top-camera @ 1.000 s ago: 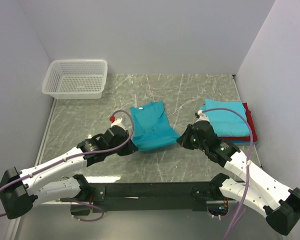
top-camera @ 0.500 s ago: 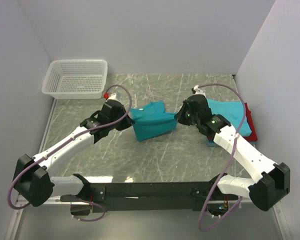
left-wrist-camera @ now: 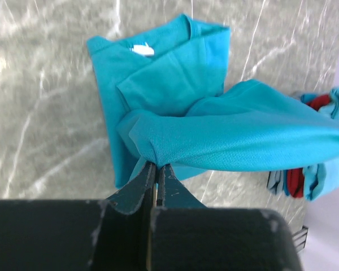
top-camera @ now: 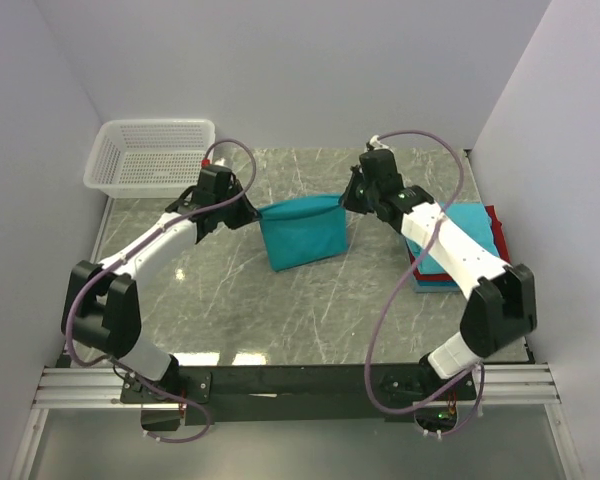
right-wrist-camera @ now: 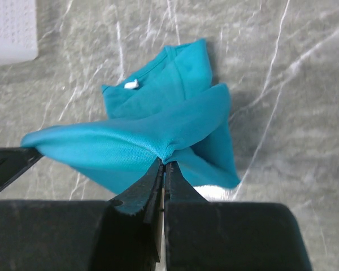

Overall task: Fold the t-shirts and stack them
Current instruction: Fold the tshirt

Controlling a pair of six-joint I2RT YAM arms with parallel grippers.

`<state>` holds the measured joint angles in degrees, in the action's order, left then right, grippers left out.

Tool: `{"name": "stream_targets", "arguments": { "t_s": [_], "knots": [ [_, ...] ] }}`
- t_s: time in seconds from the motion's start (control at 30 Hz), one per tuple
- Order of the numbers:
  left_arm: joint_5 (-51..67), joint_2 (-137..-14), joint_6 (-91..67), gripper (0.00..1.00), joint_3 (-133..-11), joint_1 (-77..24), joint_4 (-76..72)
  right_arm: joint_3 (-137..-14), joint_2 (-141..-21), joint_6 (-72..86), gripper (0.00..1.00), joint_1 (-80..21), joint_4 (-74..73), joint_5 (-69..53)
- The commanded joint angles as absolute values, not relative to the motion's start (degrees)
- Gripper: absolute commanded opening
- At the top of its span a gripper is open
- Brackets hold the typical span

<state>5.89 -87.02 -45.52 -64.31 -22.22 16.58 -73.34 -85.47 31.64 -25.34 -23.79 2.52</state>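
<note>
A teal t-shirt (top-camera: 300, 232) hangs stretched between my two grippers above the middle of the table, its lower part resting on the marble. My left gripper (top-camera: 254, 215) is shut on its left corner; the pinch shows in the left wrist view (left-wrist-camera: 155, 164). My right gripper (top-camera: 346, 203) is shut on its right corner; the pinch shows in the right wrist view (right-wrist-camera: 165, 161). The shirt's collar with a white label (right-wrist-camera: 131, 84) lies on the table below. A stack of folded shirts (top-camera: 475, 250), light blue over red and blue, lies at the right.
A white mesh basket (top-camera: 152, 157) stands at the back left corner. White walls close the left, back and right sides. The marble table (top-camera: 230, 310) shows in front of the shirt.
Both grippers have moved away from me toward the back of the table, lifting the shirt's near edge up and over; the shirt now hangs doubled between them.
</note>
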Motion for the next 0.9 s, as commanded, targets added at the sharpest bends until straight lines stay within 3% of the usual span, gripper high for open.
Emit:
{"name": "stream_targets", "arguments": {
  "t_s": [0.0, 0.57, 0.87],
  "knots": [
    [5.44, -90.17, -42.45, 0.0, -68.28, -19.52, 16.26, -78.92, -89.54, 29.0, 0.0, -23.12, -22.68, 5.89],
    [11.95, -113.01, -40.25, 0.0, -86.21, -14.33, 16.17, -97.28, -113.62, 29.01, 0.0, -19.42, -20.48, 1.76],
    [6.6, -122.42, -38.85, 0.0, -95.44, -14.15, 18.37, -107.56, -126.63, 28.13, 0.03, -16.88, -19.42, -2.19]
  ]
}}
